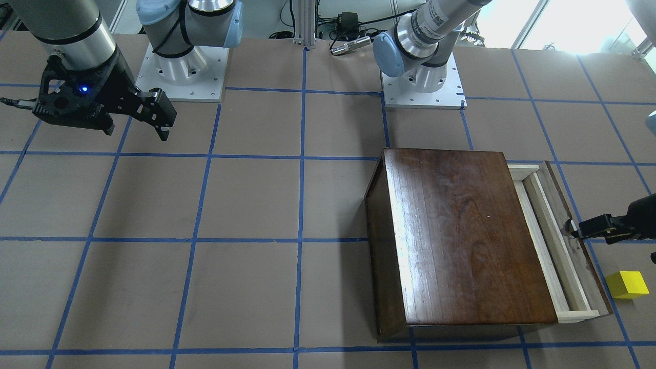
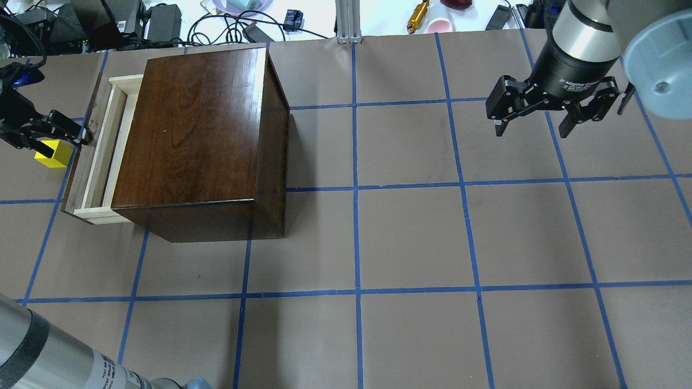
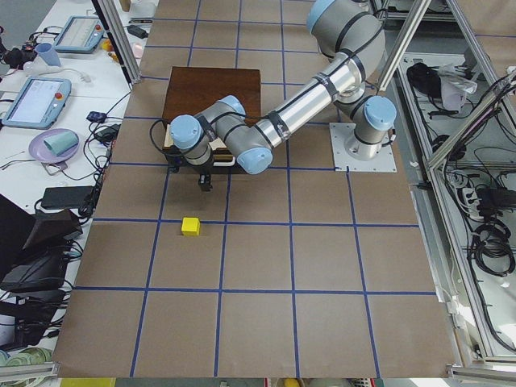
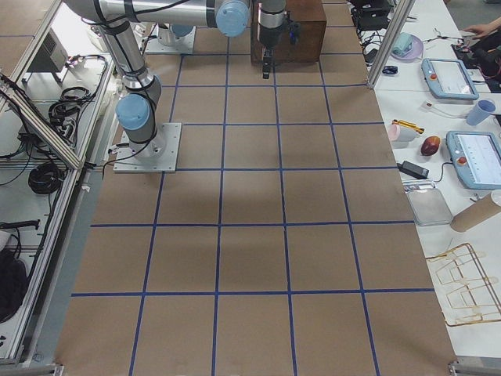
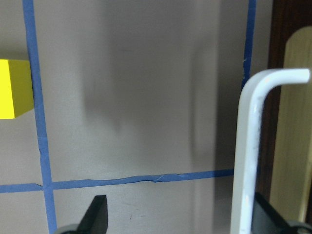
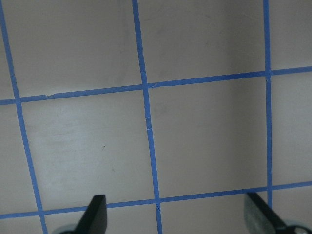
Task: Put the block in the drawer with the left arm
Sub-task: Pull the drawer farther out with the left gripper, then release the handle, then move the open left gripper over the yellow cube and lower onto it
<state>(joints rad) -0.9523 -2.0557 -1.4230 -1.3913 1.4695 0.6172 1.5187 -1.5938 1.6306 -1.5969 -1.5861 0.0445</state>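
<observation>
Brown tabletop point(image 2: 411, 232), blue tape grid point(image 2: 357, 189); white side bench point(image 4: 446, 125) with tablets point(image 4: 473, 160), cables point(image 2: 216, 21); aluminium frame post point(image 2: 348, 21)

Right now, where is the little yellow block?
Overhead view: the block sits on the table at far left, outside the open drawer, beside the left gripper.

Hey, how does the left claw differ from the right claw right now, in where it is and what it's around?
The left claw is at the part-open drawer's front, near the yellow block; the right claw hangs over the table, far from the cabinet. The left claw has the drawer's pale handle between its fingers; the right claw has nothing between its own. Both are black and open.
</observation>
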